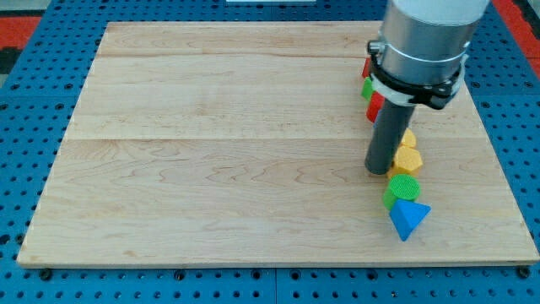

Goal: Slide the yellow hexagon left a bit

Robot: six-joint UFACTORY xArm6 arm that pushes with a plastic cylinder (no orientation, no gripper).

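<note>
While the arm (422, 51) half hides red blocks (374, 103) and a green block (368, 85), my tip (376, 171), with no pincer, touches the yellow hexagon (408, 158).

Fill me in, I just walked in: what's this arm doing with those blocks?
The arm is working on the yellow hexagon, which is meant to slide a bit toward the view's right. My tip rests on the wooden board right against that block's left side. Below sit a green round block and a blue triangular block; red and green blocks peek out behind the arm.
</note>
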